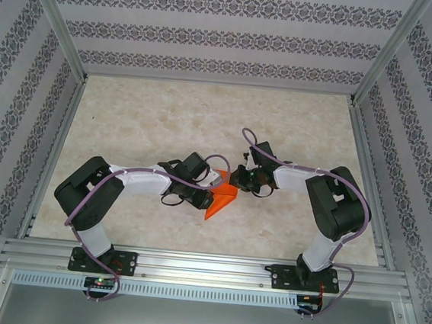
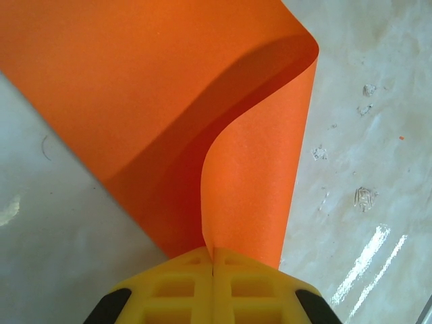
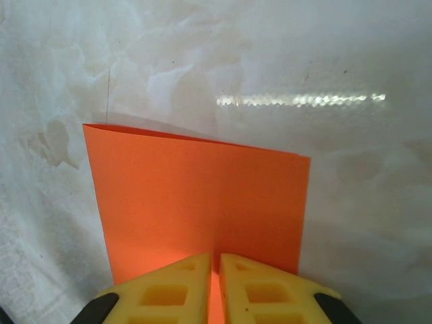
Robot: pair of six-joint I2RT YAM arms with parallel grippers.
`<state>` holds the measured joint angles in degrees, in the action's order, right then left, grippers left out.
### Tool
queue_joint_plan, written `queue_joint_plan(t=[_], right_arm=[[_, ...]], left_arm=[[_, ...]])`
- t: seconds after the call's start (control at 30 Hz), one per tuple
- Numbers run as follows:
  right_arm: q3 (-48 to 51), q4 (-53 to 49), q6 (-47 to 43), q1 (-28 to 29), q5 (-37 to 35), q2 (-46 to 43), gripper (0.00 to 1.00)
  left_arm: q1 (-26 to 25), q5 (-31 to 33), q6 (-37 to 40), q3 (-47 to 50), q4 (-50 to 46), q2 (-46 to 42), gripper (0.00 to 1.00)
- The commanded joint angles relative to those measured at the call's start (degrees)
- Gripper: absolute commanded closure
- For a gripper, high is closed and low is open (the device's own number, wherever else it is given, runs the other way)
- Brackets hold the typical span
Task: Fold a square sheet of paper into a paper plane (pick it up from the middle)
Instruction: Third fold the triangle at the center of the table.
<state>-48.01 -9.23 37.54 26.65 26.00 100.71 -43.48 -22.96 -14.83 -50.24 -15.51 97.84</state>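
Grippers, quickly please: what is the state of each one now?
Left gripper: closed, pinching the orange paper sheet.
Right gripper: closed, pressing on top of the same sheet.

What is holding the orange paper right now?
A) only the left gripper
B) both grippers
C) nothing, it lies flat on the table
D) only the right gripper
A: only the left gripper pinches an edge of the square sheet of paper; the right gripper presses on top of it, as both wrist views show.

table: pale, marbled | on it: square sheet of paper, partly curled up
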Motion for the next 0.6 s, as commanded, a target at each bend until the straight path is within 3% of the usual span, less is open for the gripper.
queue_joint_plan(t=[0.0,0.23,0.57], right_arm=[[-0.3,-0.9,-0.4,0.7,-2.9,1.8,0.86],[0.2,-0.8,-0.2,0.7,-3.1,1.5,0.86],[0.8,0.3,0.6,0.7,-2.7,1.2,0.85]], left_arm=[[0.9,1.0,0.6,0.6,-0.5,0.8,0.94],[0.9,2.5,0.3,1.4,-0.4,0.9,0.94],[0.8,-0.1,-1.0,2.7,3.6,2.0,0.93]])
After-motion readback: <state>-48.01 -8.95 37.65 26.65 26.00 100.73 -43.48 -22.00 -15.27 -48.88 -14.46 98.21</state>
